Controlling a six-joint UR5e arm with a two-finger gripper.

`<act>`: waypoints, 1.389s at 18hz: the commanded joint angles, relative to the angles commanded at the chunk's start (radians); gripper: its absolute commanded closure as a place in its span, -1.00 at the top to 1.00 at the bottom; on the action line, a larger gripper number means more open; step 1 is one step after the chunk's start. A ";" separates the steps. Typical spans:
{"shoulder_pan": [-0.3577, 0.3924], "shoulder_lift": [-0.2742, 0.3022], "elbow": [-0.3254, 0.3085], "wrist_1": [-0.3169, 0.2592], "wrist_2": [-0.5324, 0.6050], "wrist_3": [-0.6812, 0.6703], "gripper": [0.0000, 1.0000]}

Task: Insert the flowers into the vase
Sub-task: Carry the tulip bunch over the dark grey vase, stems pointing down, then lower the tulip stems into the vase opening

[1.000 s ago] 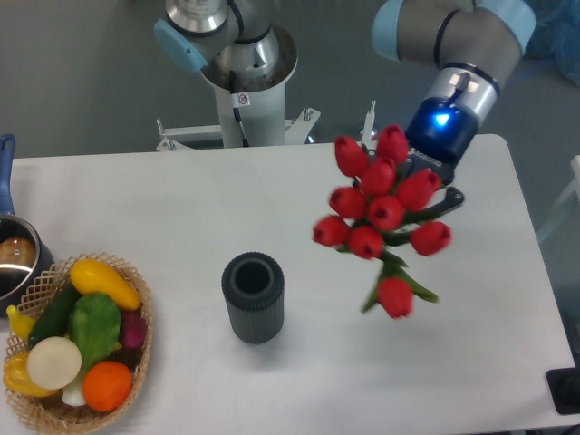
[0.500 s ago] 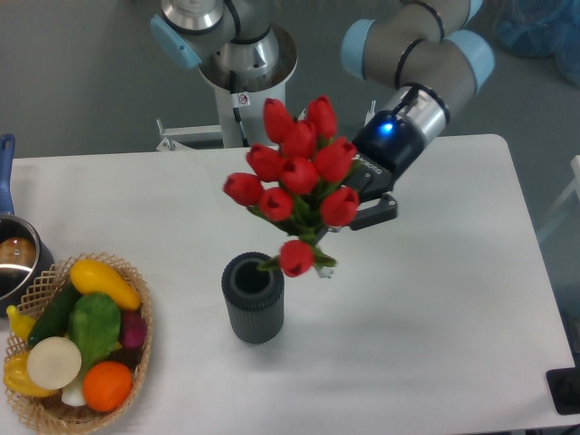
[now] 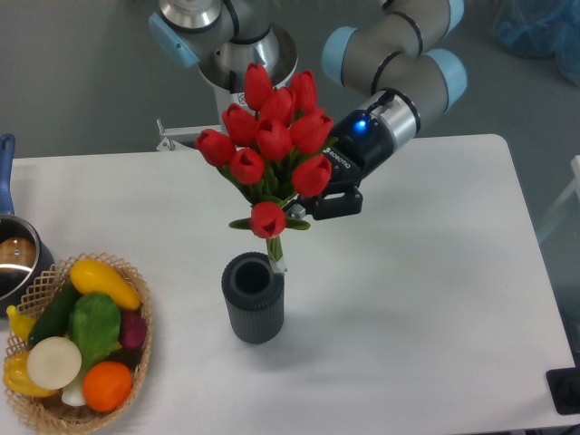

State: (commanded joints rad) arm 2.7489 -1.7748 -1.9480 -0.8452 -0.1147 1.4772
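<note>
Carrying the flowers point(image 3: 269, 149) toward the vase point(image 3: 253, 296).
Jaws grasp the stems; tips reach the mouth, insertion remains.

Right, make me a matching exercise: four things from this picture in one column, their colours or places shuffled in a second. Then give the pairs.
Things:
1. flowers
2. vase
3. basket
4. pot

Descriptions:
A. steel, at the table's left edge
B. red buds, held in the gripper above the vase
C. dark grey, ribbed, upright
D. wicker, full of vegetables, front left

Pairs: 1-B, 2-C, 3-D, 4-A
</note>
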 joint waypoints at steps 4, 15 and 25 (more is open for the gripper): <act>0.002 0.000 -0.011 0.000 -0.013 0.002 -0.63; -0.002 -0.015 -0.023 -0.008 -0.003 0.064 -0.62; -0.015 -0.054 -0.031 -0.002 0.020 0.064 -0.62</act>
State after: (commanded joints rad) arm 2.7336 -1.8284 -1.9789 -0.8468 -0.0951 1.5417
